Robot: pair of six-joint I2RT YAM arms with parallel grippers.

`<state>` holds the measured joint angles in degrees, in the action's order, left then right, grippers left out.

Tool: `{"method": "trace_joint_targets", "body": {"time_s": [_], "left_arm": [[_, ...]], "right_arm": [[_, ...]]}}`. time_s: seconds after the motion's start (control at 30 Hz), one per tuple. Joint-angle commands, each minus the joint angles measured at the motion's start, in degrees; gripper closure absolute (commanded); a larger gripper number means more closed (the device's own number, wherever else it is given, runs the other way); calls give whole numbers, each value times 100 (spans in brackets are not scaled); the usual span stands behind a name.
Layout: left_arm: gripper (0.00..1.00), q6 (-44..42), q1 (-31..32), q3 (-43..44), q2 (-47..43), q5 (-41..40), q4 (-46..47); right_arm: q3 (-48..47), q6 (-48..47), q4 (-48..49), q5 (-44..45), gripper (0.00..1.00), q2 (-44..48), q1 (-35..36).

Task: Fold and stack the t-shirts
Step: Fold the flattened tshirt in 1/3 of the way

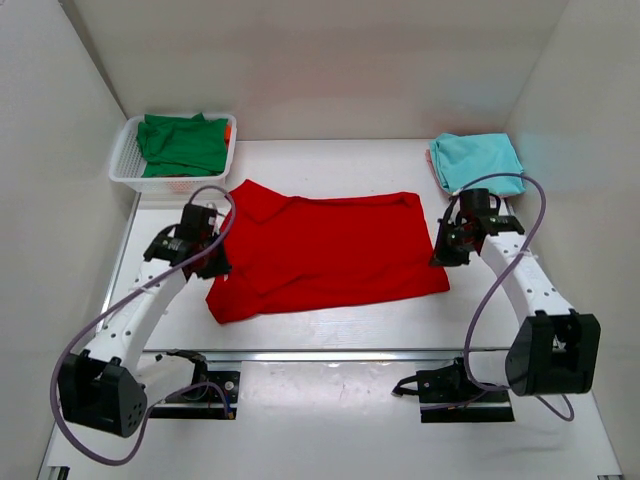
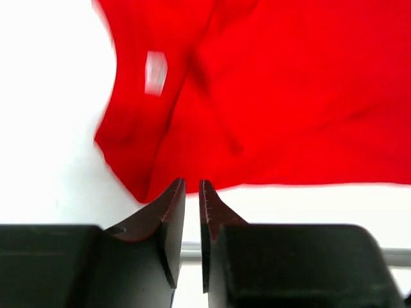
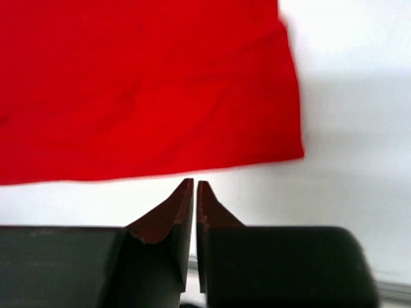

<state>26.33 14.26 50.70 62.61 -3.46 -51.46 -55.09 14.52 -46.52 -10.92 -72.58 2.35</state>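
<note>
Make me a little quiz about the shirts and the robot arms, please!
1. True or false: the red t-shirt lies on the table between the two arms.
2. Which t-shirt sits in the white basket? A red, B dark green, C teal.
3. Fill in: the right end effector is ____, gripping nothing.

Key: 1 true. 2 B, the green t-shirt. 3 shut.
</note>
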Motion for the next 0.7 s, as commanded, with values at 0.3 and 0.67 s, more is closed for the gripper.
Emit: {"method": "trace_joint_targets", "body": {"time_s": [0.3, 0.67], "left_arm": [[51, -128, -450, 2117, 2852, 190, 1709], [47, -119, -1013, 3965, 4961, -699, 2210]], "right_arm": [[-2180, -310, 820, 36, 65, -2391, -226], [-2902, -275, 1181, -77, 60, -3368, -226]]}}
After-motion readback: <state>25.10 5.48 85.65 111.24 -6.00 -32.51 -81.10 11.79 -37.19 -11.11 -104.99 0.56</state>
